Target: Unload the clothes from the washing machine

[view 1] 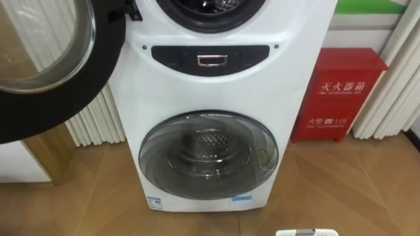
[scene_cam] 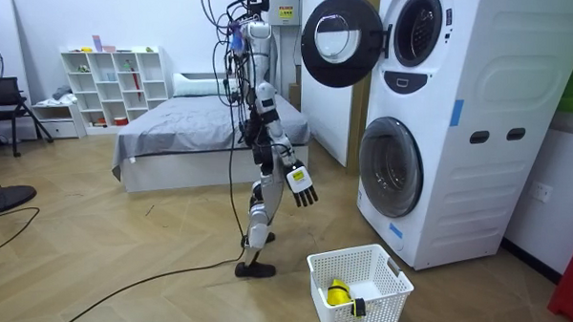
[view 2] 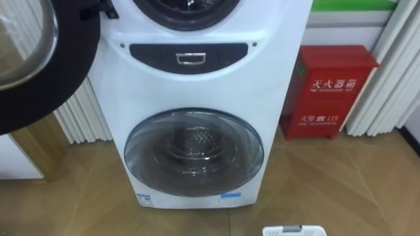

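A robot stands facing a stacked washing machine (scene_cam: 499, 82). In the head view, the upper door (view 1: 46, 56) is swung open at 10 o'clock. The upper drum (view 1: 211, 10) sits at 12 o'clock, its contents too dim to tell. The right hand (scene_cam: 303, 187) hangs released, fingers spread, holding nothing. A yellow item (scene_cam: 336, 294) lies in the floor basket (scene_cam: 385, 300). The step in hand seems to be the approach; the next move calls for reaching up into the drum.

Washing machine (view 1: 216, 85) body: white, smooth, glossy. Upper door (view 1: 98, 78): glossy black plastic rim w/ clear glass. Lower door (view 1: 209, 167): smoky see-through dome; drum (view 1: 209, 139) behind it is perforated shiny metal. Floor (view 1: 348, 190): wood parquet, satin sheen. Red cabinet (view 1: 338, 95): smooth, painted. Basket (scene_cam: 388, 306): white plastic lattice.
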Robot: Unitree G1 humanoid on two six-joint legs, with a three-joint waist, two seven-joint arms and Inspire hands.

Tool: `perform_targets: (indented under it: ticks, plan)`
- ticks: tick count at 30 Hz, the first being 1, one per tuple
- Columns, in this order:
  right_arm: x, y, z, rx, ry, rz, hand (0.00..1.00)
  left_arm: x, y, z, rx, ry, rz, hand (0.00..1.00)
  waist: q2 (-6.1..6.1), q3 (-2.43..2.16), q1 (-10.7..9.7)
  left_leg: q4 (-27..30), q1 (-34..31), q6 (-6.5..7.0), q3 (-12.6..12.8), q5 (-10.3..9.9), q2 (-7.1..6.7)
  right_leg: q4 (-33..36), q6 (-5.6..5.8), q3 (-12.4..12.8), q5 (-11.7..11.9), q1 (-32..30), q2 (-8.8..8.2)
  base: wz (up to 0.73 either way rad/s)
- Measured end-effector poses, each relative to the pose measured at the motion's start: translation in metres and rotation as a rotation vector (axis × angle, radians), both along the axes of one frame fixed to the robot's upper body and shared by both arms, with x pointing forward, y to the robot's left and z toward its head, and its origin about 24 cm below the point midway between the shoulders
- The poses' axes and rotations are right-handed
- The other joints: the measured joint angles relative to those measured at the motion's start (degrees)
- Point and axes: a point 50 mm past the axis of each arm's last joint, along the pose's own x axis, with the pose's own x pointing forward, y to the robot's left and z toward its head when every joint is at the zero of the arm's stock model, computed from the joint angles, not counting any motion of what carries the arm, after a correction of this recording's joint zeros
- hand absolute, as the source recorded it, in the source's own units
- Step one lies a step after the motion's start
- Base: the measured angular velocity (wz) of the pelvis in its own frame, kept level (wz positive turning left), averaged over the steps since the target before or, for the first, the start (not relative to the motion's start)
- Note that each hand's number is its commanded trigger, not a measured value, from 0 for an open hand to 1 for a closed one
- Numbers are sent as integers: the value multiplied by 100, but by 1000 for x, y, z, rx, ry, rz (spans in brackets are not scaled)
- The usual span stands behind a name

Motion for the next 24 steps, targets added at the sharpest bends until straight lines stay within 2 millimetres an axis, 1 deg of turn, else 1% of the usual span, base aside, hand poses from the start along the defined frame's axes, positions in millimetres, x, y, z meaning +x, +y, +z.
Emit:
perform_targets:
  ticks: [2, 5, 8, 13, 15, 18, 19, 20, 21, 22, 23, 24]
  plan:
    - [0, 0, 0, -5, 0, 12, 0, -1, 0, 0, -1, 3, 2, 0, -8, -5, 19, 12, -9, -1, -13, 0, 1, -6, -3, 10, 2, 2, 31, 0]
    - [2, -1, 1, -16, -4, 24, 0, -2, 1, 0, -3, 1, 24, 0, -14, -13, 65, 15, -12, -1, -51, 0, -22, -7, -5, -18, 4, 17, 15, 3]
    - [3, -2, 1, -23, -5, 27, 0, -5, 3, -1, -8, 5, 50, 0, -24, -20, -22, -15, 33, 0, -119, 0, -60, -55, 19, -103, 18, 129, -6, 13]
    - [3, -1, 1, -23, -5, 25, 0, -11, 6, -2, -39, 10, 157, 0, -16, -12, -52, -55, 58, 2, -266, -1, -94, -172, 32, -208, 30, 250, -17, 14]
    - [2, -3, 1, -29, -5, 25, 0, -14, 8, -3, -55, 10, 218, 0, 19, 0, -52, -57, 63, 2, -291, -1, -97, -193, 33, -247, 30, 271, -18, 6]
    - [1, -9, 2, -36, -23, -26, 0, -15, 16, -1, -89, -14, 339, 0, 93, 37, -32, -67, 85, 2, -273, -2, -88, -182, 32, -164, 31, 270, -9, -5]
    - [1, -10, 3, -39, -27, -28, 0, -16, 18, -1, -91, -19, 363, 0, 117, 39, -31, -69, 93, 1, -263, -2, -85, -182, 32, -155, 32, 271, -9, -13]
    - [1, -11, 3, -42, -30, -29, 0, -16, 22, 0, -96, -29, 407, 0, 161, 32, -42, -83, 109, 1, -258, -2, -85, -183, 32, -147, 33, 275, -8, -7]
    - [1, -14, 4, -48, -31, -33, 0, -13, 28, 2, -107, -56, 465, 0, 208, 13, -63, -93, 119, 1, -262, -2, -90, -182, 31, -132, 33, 278, -9, -5]
    - [0, -16, 4, -53, -32, -30, 0, -9, 31, 4, -114, -76, 496, 0, 225, 7, -63, -98, 127, 1, -256, -2, -90, -180, 31, -123, 33, 279, -10, 0]
    - [-1, -20, 6, -64, -39, -29, 0, -1, 39, 8, -119, -123, 554, 0, 263, 16, -56, -119, 168, 1, -250, -2, -91, -183, 31, -121, 33, 309, -11, -5]
    - [-3, -23, 7, -74, -44, -21, 0, 7, 50, 13, -111, -170, 592, 0, 279, 11, -50, -180, 228, -1, -250, 1, -96, -181, 32, -116, 32, 331, -17, -6]
